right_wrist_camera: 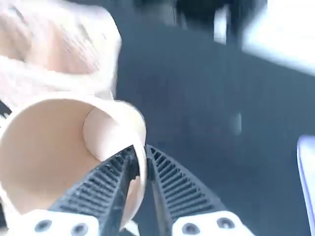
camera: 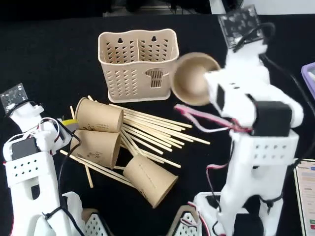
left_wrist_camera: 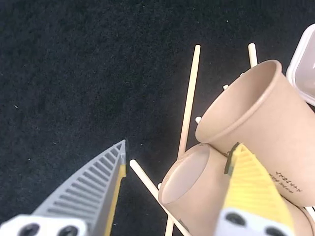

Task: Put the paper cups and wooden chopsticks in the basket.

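A beige slotted basket (camera: pixel 138 64) stands upright at the back of the black table. My right gripper (camera: pixel 212 93) is shut on the rim of a paper cup (camera: pixel 194 78), held in the air beside the basket's right side; the right wrist view shows the fingers (right_wrist_camera: pixel 118 172) pinching the cup wall (right_wrist_camera: pixel 49 147) with the basket (right_wrist_camera: pixel 54 54) behind. Three more paper cups (camera: pixel 98 115) (camera: pixel 98 147) (camera: pixel 150 179) lie on their sides over a spread of wooden chopsticks (camera: pixel 157 130). My left gripper (left_wrist_camera: pixel 174 162) is open just left of two lying cups (left_wrist_camera: pixel 261 113) (left_wrist_camera: pixel 197 187).
A purple container (camera: pixel 309 76) sits at the right edge, and a printed sheet (camera: pixel 305 196) lies at the front right. Both arm bases stand along the front edge. Bare black table lies left of the basket.
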You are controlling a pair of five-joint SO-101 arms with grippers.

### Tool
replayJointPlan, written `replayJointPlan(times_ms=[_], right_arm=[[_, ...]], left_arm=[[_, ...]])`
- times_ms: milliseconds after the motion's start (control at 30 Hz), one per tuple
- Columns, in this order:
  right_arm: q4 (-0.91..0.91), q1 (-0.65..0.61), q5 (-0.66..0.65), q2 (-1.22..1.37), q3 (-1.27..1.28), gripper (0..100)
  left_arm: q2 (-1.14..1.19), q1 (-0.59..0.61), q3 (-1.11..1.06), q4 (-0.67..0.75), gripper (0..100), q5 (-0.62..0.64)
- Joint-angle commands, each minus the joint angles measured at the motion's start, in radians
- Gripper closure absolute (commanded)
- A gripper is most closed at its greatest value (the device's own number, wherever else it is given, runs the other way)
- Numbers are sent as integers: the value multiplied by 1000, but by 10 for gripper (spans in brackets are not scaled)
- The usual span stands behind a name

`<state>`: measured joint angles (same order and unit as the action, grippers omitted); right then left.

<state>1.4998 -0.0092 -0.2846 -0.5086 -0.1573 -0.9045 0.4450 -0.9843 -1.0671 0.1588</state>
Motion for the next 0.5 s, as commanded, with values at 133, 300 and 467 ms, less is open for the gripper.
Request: replayJointPlan(times_ms=[133, 300, 467], right_arm=[[-186, -226, 98, 177, -298, 988], [-196, -226, 126, 386, -443, 988], [-186, -212, 123, 581, -573, 988]], left_arm=[[-20, 13, 62, -2, 668, 11], [-20, 13, 61, 0, 668, 9], [-20, 13, 62, 0, 668, 9]])
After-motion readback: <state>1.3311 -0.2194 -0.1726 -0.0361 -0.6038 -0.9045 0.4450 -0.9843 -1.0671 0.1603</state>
